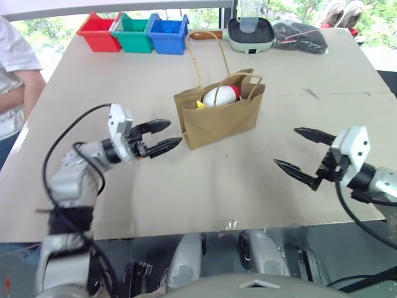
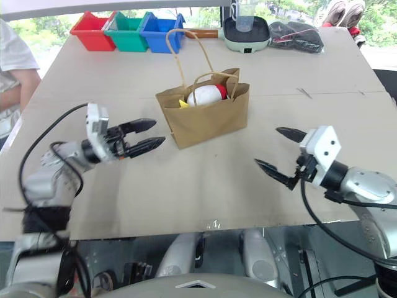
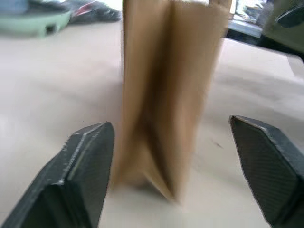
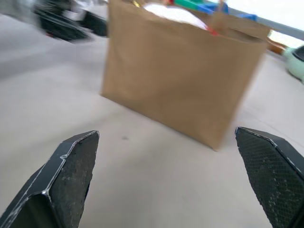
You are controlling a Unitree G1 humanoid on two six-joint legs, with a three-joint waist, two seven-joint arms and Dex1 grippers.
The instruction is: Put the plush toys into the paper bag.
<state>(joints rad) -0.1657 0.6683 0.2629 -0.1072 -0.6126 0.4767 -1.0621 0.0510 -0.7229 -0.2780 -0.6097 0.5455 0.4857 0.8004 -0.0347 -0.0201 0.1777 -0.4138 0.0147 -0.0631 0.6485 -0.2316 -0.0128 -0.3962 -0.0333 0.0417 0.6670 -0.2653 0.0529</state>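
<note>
The brown paper bag stands upright in the middle of the table, its two handles looped above it. A white plush toy with a red tip and a yellow end lies inside, showing over the rim. My left gripper is open just left of the bag, fingertips close to its side wall and holding nothing. The left wrist view shows the bag's narrow side between those fingers. My right gripper is open and empty, well to the right of the bag and nearer the front edge. The right wrist view faces the bag's broad side.
Red, green and blue bins line the far left edge. A pale green cooker and a dark bundle sit at the far right. A person in a white shirt stands at the table's left side.
</note>
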